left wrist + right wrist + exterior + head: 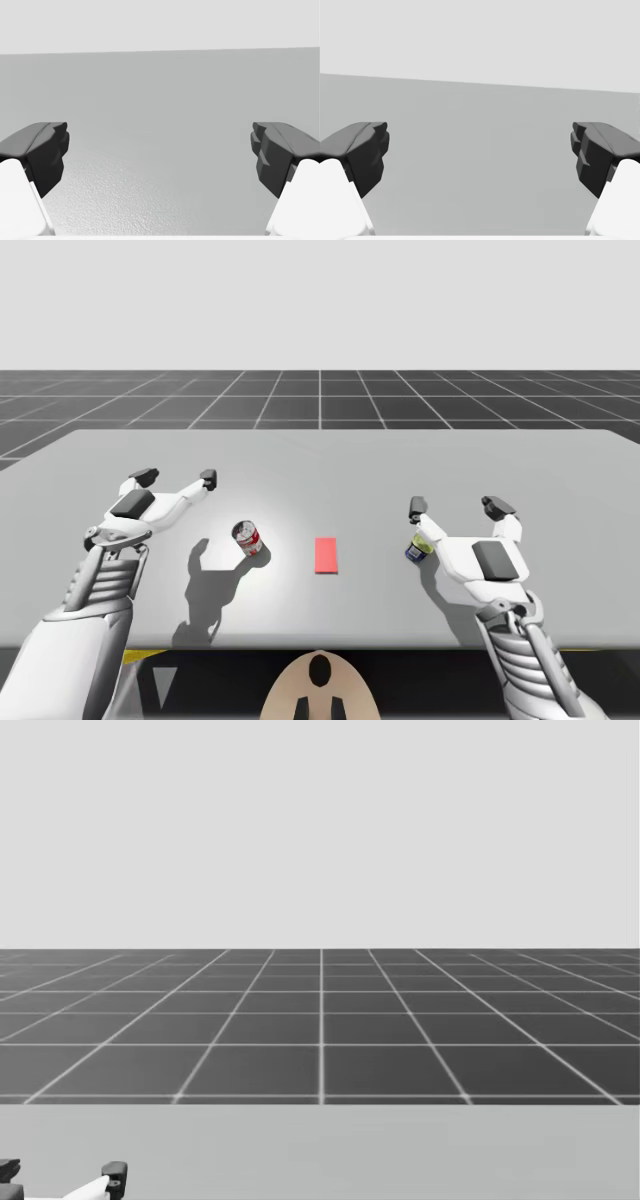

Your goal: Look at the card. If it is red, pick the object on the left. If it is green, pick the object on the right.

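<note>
The card [326,554] lies flat on the worktop [540,470], a plain red rectangle. Its long axis runs straight away from me and its short edges face near and far. It sits between my two grippers, well apart from both sets of fingers.

There is one card and there are two cans. The red-and-white can [247,538] is just beside the card on my left side, with its pale lid showing. It is nearer to me than the fingertips of my left gripper [177,477] and off to their inner side. The blue-and-yellow can [417,547] stands on the card's other side. It is right below the inner finger of my right gripper [456,506], which partly hides it.

In the left wrist view the dark fingers [45,150] are spread wide, with bare worktop between them and nothing held. In the right wrist view the fingers [600,150] are equally wide and hold nothing.
</note>
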`<control>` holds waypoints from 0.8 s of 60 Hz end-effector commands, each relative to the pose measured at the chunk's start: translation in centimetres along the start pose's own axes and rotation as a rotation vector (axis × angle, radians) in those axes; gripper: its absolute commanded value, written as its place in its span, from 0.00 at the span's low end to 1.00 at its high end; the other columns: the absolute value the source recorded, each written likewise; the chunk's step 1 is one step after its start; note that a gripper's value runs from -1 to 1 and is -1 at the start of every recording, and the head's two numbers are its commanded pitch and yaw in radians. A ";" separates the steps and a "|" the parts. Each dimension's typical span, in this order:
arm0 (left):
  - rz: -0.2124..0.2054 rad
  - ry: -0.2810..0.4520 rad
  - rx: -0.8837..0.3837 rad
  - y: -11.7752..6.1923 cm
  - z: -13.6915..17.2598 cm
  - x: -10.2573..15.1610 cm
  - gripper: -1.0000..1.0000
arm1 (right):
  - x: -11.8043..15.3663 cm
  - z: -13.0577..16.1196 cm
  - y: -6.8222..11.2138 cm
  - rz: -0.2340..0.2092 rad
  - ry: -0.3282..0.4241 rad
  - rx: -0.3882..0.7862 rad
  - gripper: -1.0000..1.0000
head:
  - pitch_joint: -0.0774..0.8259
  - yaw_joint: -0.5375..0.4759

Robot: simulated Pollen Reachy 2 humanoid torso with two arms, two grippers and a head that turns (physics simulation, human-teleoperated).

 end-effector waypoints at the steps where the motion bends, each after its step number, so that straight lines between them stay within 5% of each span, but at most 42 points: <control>1: 0.002 -0.001 0.001 0.0 0.1 0.1 0.00 | -0.1 0.3 0.4 0.007 -0.014 -0.016 0.00 | 0.08 0.53; 12: 0.005 -0.002 0.002 0.0 0.1 0.1 0.00 | -0.1 0.2 0.4 -0.010 -0.008 0.005 0.00 | 0.15 0.54; 48: 0.005 -0.005 0.003 0.5 0.0 0.3 0.00 | -0.4 0.0 0.4 0.003 0.002 0.008 0.00 | 0.75 0.50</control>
